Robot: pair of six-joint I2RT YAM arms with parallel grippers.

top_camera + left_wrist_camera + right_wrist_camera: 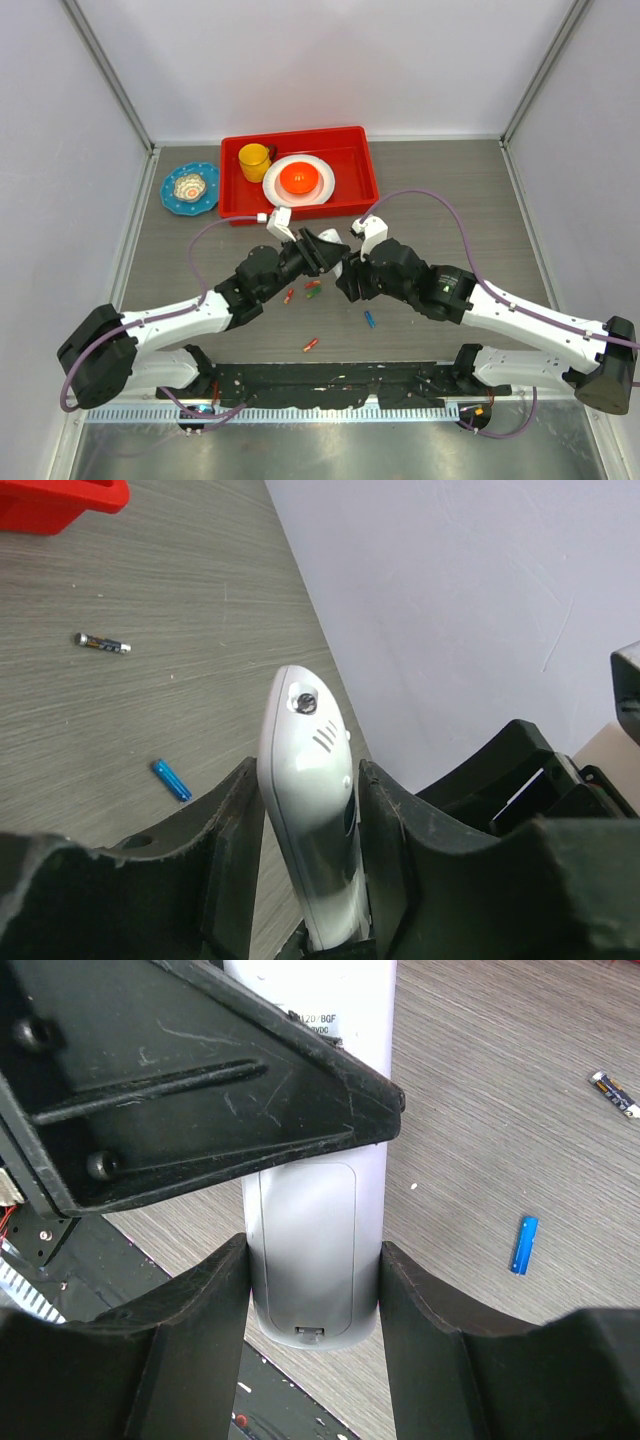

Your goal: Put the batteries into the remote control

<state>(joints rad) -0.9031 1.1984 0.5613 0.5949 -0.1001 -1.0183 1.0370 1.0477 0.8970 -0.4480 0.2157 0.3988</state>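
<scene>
now both claws hold the white remote control above the desk: the left claw is clamped near one rounded end, the right claw closed on the back-cover end. a blue battery lies loose on the desk.

The remote control reads to me as smooth white plastic with a soft sheen. The fingers of my left gripper look like matt black plastic, scuffed and scratched. The table has a matt grey wood-grain finish. The blue battery is glossy, and the red tray is shiny plastic.
</scene>
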